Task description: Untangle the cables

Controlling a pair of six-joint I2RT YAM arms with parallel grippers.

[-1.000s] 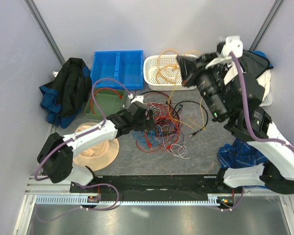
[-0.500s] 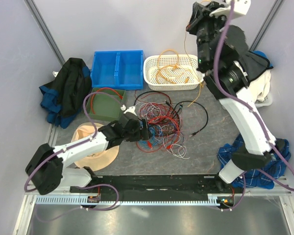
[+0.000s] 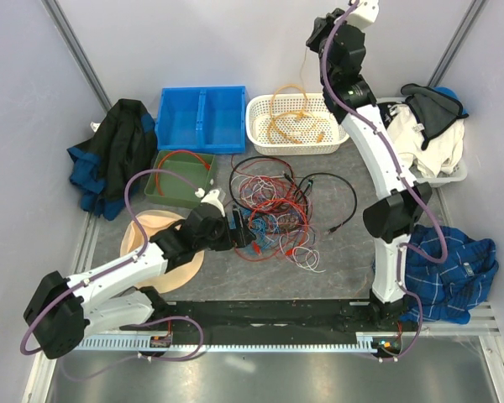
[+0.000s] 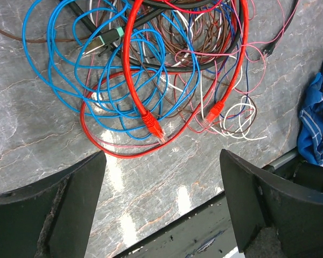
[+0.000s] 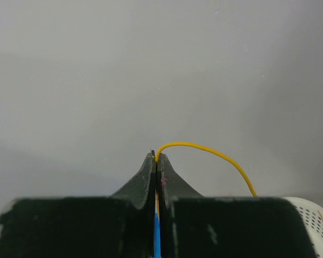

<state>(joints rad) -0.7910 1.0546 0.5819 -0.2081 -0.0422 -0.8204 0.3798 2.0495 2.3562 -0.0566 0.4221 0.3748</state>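
Big change on the right. A second ago that arm was raised high over the table; now it stretches towards the far side, and the right gripper [image 3: 315, 38] is pinched tight on a thin yellow wire [image 5: 204, 149], hoisting it high. The wire curls stiffly off the fingertips and hangs down towards the white perforated plastic basket [image 3: 254, 126], where a springy orange-yellow coil [image 3: 290, 122] lies. My read: this strand is coming clear of the pile and needs only a place to drop.

The left arm is still stretched out to mid-table. The left gripper [image 4: 161, 156] hovers with jaws spread wide, nothing between them, just above the near edge of the tangle of thin cables [image 3: 273, 214], which sits mid-table between the two arms.

Up close, a glossy blue cable [image 4: 70, 70] lies in loose overlapping loops. A thicker red cable with a moulded plug [image 4: 151, 123] runs over it, and hair-thin pink and white leads weave through. All of it lies limp on the smooth, shiny grey marbled tabletop [image 4: 32, 134]. Plenty left to separate.
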